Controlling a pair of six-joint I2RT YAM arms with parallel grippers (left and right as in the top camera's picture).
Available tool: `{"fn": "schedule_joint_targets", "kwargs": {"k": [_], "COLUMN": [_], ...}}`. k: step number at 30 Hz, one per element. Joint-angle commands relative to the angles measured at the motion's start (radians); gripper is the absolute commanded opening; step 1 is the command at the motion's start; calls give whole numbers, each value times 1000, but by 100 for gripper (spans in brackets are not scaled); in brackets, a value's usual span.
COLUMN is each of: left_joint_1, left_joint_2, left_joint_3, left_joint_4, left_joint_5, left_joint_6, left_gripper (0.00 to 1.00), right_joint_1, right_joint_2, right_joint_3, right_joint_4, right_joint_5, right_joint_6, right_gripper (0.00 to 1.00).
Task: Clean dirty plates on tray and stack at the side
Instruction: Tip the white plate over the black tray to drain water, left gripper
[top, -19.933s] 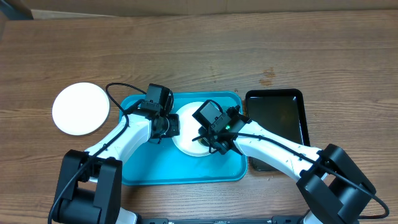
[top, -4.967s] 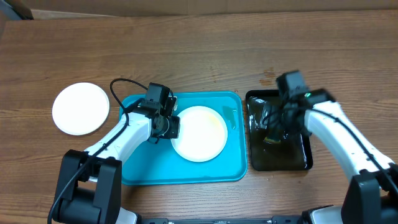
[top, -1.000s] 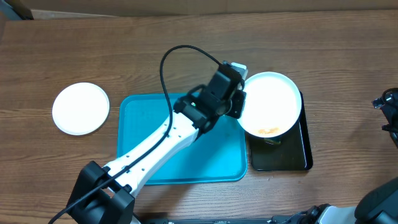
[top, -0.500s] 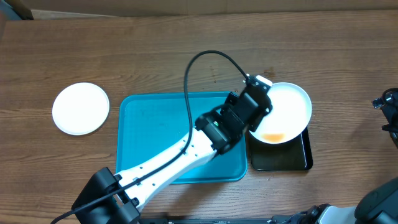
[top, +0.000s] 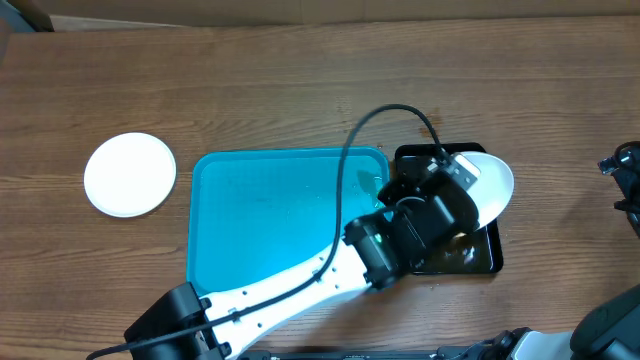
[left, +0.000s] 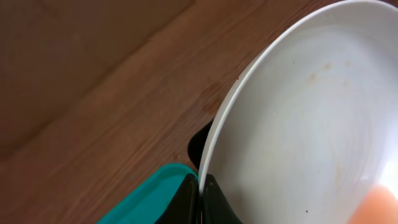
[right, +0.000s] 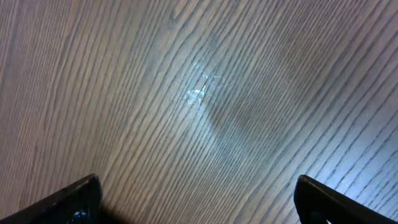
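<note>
- The left gripper (left: 200, 194) has its two dark fingers pressed together on the rim of a round, shallow white plate (left: 298, 124), pinching it by the edge.
- The plate hangs steeply tilted from that pinch, clear of any surface, with its hollow face turned back toward the wrist.
- A few faint reddish-brown flecks show on that face. There is also a blurred orange patch at the low corner of the wrist view, and I cannot tell what it is.
- Directly under the gripper and the plate lies a small glossy black rectangular tray (top: 482, 258). From above, the plate's far rim reaches out past the tray's right edge.
- Behind the gripper, back along its white arm, sits the large flat turquoise-blue plastic tray (top: 260, 220). The arm crosses over the corner nearest the black tray, and the two trays lie just beside each other.
- Far behind and to the left of the gripper, beyond the turquoise tray, a second round white plate (top: 130, 175) lies flat on the brown wood-grain tabletop (top: 300, 80). It sits apart from the tray's left rim.
- The right gripper (right: 196, 183) has its fingers spread wide, with only wood grain showing between them.
- It hangs over bare tabletop at the right edge of the overhead view, well apart from the black tray and the held plate.
</note>
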Motion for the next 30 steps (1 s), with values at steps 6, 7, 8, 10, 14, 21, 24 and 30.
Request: {"fn": "schedule_joint_targets", "kwargs": {"k": [6,7,8,10,14,21,24,30], "left_joint_1": [-71,-75,-78,-83,-84,-113,-126,-131], "left_joint_2": [8,8,8,8,8,8,8,8], "left_joint_3": [23,23,23,23,23,23,23,23], "left_joint_4": [53,58,64,73,109,164,200,204], "left_joint_5": [-203,-214,-224,-235,-247,-297,-339,-312], "left_joint_6": [164,185,202,229,263,290,290,306], "left_gripper": [4,4,4,4,4,4,4,4], "right_joint_1": [-2,-2,-2,-2,-2,-2,-2,-2], "right_joint_2": [-4,-4,-4,-4,-4,-4,-4,-4], "right_joint_3": [16,15,15,16,15,16,16,15], "right_joint_4": [6,6,6,6,6,6,6,6], "right_joint_5": [-6,-6,-6,-6,-6,-6,-6,-6], "right_joint_6": [3,3,3,3,3,3,3,3], "right_gripper": [100,100,100,100,100,100,100,100]}}
